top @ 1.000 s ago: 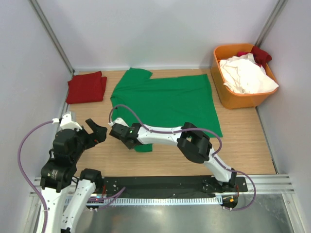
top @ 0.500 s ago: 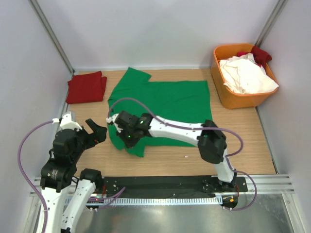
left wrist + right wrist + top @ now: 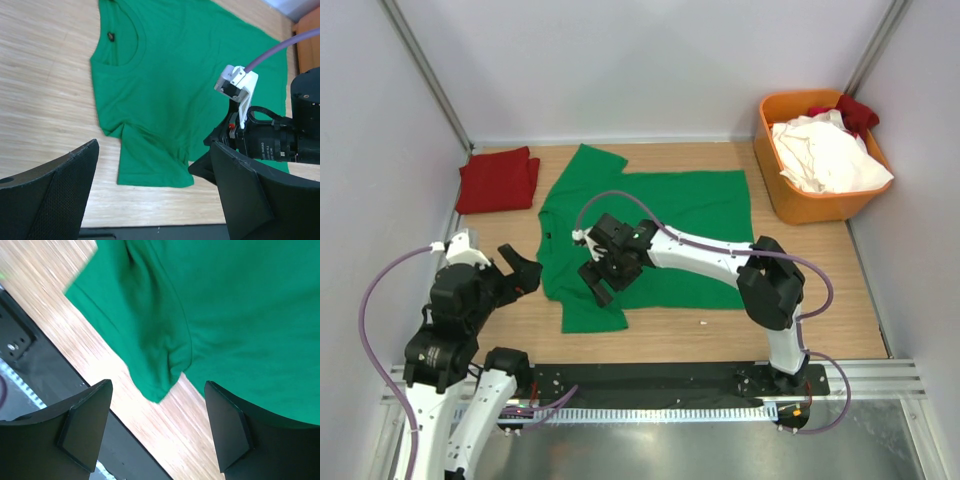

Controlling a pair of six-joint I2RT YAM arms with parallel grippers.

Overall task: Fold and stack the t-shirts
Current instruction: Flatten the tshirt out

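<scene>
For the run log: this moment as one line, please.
green t-shirt: spread, unfolded | left gripper: open | right gripper: open over near sleeve | red t-shirt: folded

Top camera looks down; both wrist cameras closely share the green t-shirt point(image 3: 690, 200).

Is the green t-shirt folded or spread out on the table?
Spread out: the green t-shirt lies flat, neckline and both sleeves visible, body not folded.
</scene>
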